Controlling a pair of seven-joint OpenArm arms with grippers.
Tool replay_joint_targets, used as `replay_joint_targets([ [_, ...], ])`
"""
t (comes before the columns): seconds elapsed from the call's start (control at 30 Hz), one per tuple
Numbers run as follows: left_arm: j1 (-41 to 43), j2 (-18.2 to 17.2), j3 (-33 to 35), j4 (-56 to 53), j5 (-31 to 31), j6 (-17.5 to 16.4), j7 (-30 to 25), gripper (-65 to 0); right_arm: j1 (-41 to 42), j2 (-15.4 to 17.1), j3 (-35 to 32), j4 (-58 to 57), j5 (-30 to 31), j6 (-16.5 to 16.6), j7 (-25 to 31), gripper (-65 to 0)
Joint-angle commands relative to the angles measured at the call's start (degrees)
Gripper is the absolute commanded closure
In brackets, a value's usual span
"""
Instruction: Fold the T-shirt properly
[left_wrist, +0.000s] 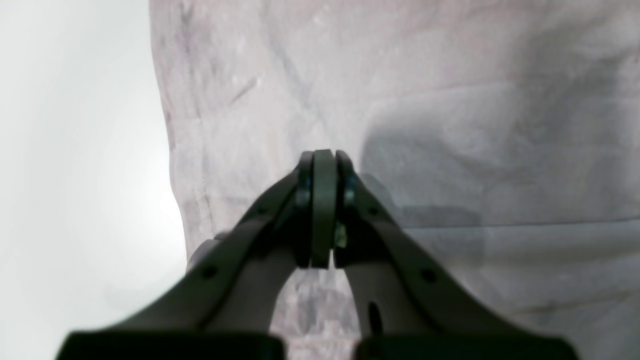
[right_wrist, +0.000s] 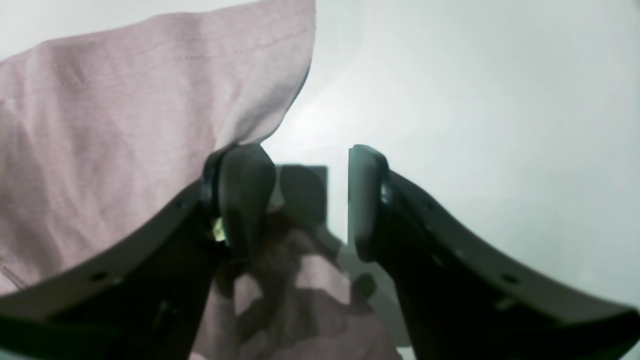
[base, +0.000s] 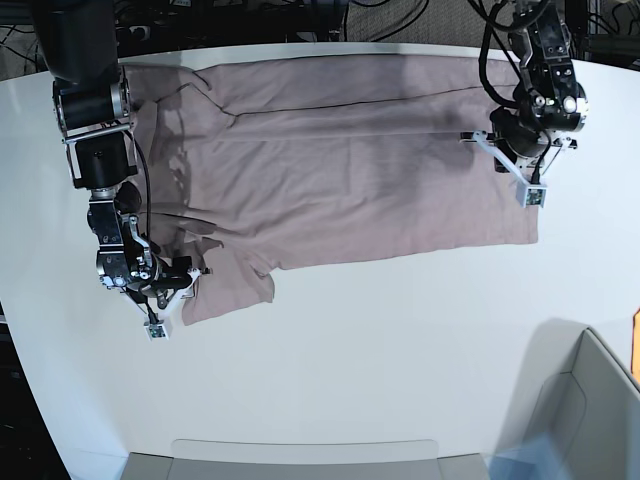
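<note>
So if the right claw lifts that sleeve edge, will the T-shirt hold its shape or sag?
Probably sag: the T-shirt lies wrinkled and thin on the table. The sleeve by the open right claw already curls limply. It looks light, so pushing would likely bunch it.

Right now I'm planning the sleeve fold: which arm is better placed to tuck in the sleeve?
Probably the right. Its open gripper sits at the T-shirt's sleeve edge; the shut left gripper is over the far hem end.

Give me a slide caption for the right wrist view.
Right gripper, jaws open, at the corner of the pink T-shirt on the white table.
</note>
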Motion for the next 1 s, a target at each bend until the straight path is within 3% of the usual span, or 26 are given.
replay_joint_targets([
  [0.0, -1.10, -0.46, 0.04, 0.85, -0.37, 0.05, -1.43, 0.0, 1.09, -0.01, 0.08, 0.45, -0.14, 0.36, -0.74, -28.0],
  [0.17, -8.31, -1.08, -0.48, -3.72, -0.37, -0.04, -2.23, 0.0, 0.91, 0.08, 0.08, 0.45, -0.14, 0.36, -0.83, -28.0],
  [0.33, -17.45, -5.83, 0.13, -12.33, -0.63, -0.12, -4.77, -16.9, 0.56, 0.17, 0.08, 0.45, -0.14, 0.36, -0.83, -28.0],
  [0.43, -23.07, -8.38, 0.22, -20.51, -0.81, -0.30, -4.95, -22.6, 0.21, 0.17, 0.08, 0.45, -0.14, 0.36, -0.83, -28.0],
  [0.5, -25.89, -9.69, 0.31, -26.57, -1.86, -0.65, -5.39, -22.1, 0.21, 0.17, 0.08, 0.45, -0.14, 0.36, -0.83, -28.0],
  [0.67, -27.91, -13.74, 0.31, -36.60, -7.22, -7.07, -7.94, -21.5, 0.21, 0.17, -0.01, 0.36, -0.14, 0.36, -0.83, -28.0],
  [0.97, -27.65, -16.20, 7.78, -43.98, -7.75, -7.07, -13.83, -21.5, -0.41, 0.78, 0.08, 0.36, -0.14, 0.36, -0.83, -28.0],
])
